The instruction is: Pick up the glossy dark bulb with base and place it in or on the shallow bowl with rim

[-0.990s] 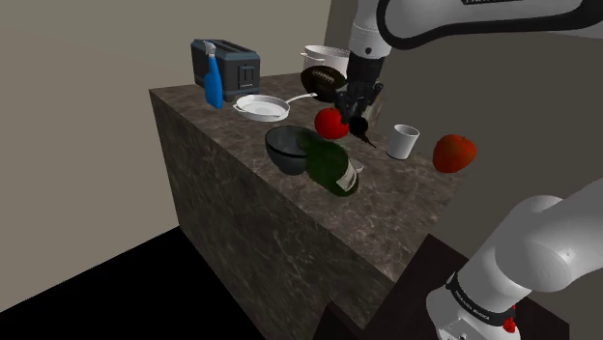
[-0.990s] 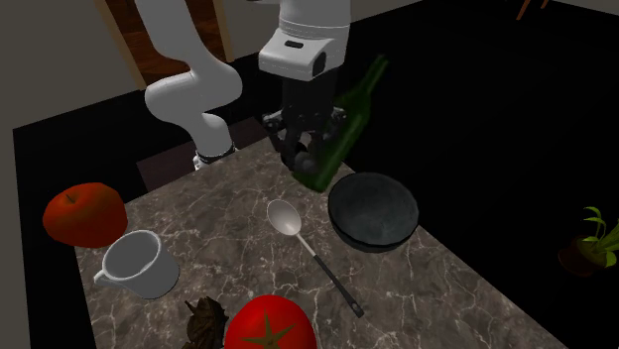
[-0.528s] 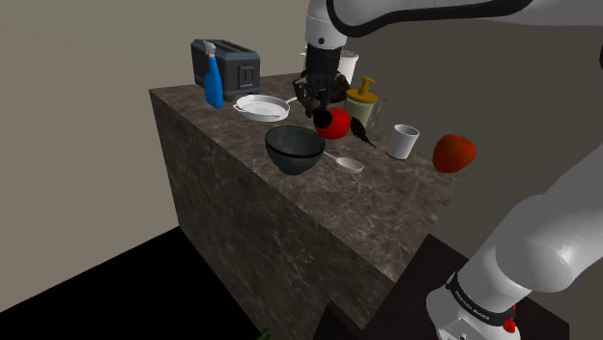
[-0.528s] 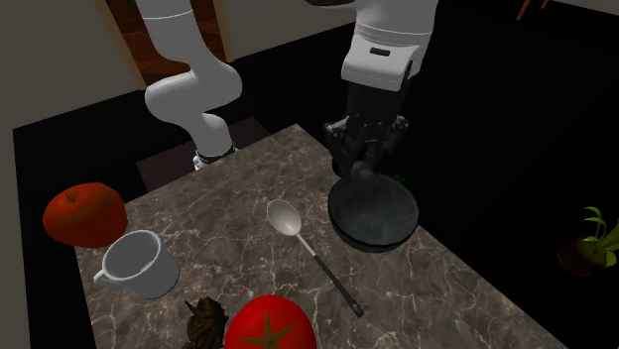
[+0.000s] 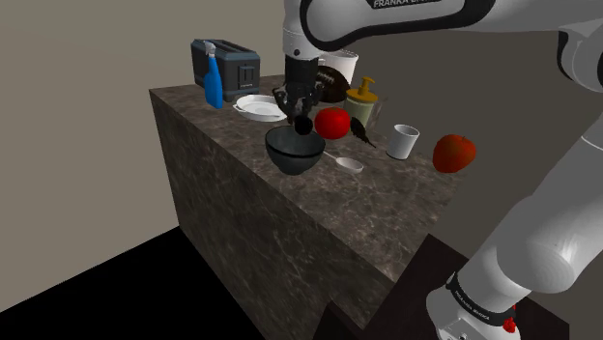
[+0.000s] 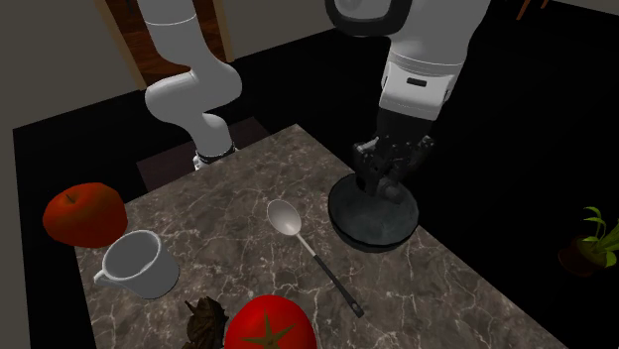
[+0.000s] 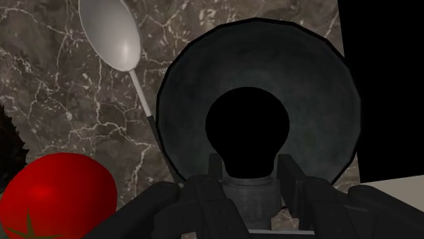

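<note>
A glossy black bulb with a grey base is clasped at its base between my two black fingers. My gripper is shut on it, straight above the dark shallow bowl. In the shoulder view the gripper hangs just over the bowl with the bulb pointing down at it. From the second exterior view, the hand hovers over the bowl.
A spoon lies beside the bowl, with a red tomato behind it. A white mug, a red apple, a toaster, a blue spray bottle and a white pan share the stone counter. The counter's edge is close to the bowl.
The arm swung toward the shoulder view's left, carrying the bulb from beside the tomato to above the bowl. A green bottle seen a second ago beside the bowl is gone.
</note>
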Controlling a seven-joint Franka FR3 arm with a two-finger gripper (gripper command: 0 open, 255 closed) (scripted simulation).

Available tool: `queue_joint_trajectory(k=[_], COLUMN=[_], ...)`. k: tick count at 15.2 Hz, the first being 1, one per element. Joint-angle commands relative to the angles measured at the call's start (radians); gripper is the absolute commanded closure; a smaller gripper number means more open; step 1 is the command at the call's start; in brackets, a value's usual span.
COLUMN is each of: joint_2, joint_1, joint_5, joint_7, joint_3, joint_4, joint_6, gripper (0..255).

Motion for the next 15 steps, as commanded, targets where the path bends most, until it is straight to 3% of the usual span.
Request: queue_joint_trajectory(k=[1,7,15], joint_2=[-0.002,0.008,0.008], joint_1=[-0.001,-0.001,-0.001], joint_5=[-0.001,-0.009,-0.009], joint_7=[0.004,0.02,0.02], joint_3=[-0.001,-0.002,-0.002], joint_4=[-0.03,-0.105,-0.105], joint_6=[0.028,0.111,0.111], gripper=[255,255,255])
